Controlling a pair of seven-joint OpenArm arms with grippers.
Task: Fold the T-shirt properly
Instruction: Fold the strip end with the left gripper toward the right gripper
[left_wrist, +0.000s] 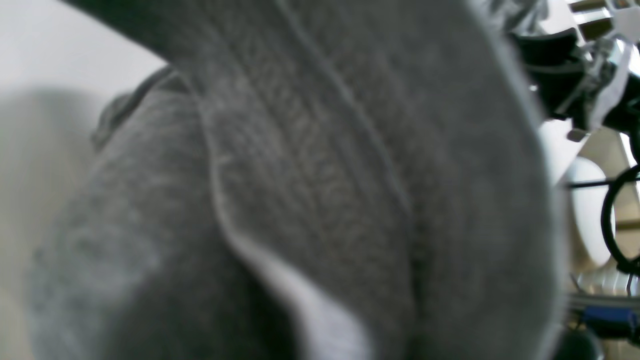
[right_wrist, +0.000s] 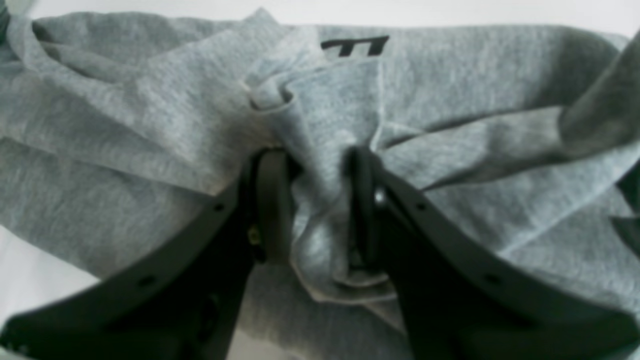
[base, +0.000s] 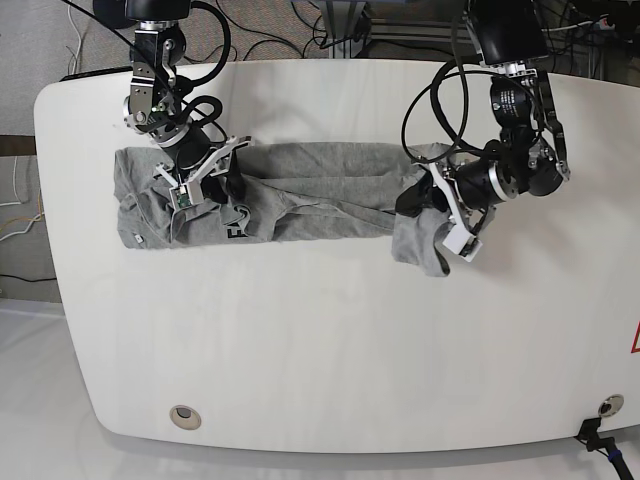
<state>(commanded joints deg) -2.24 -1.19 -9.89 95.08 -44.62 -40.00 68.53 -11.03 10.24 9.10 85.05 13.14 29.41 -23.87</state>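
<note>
T-shirt (base: 335, 162) lies lengthwise left-right; creased

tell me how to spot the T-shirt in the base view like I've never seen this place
Find the big white table, then look along its far side, where two black robot arms reach in. Under them lies a wrinkled grey T-shirt, bunched into a long strip. It's the soft cloth there, with a bit of black lettering, unlike the hard, jointed arms around it.
</note>
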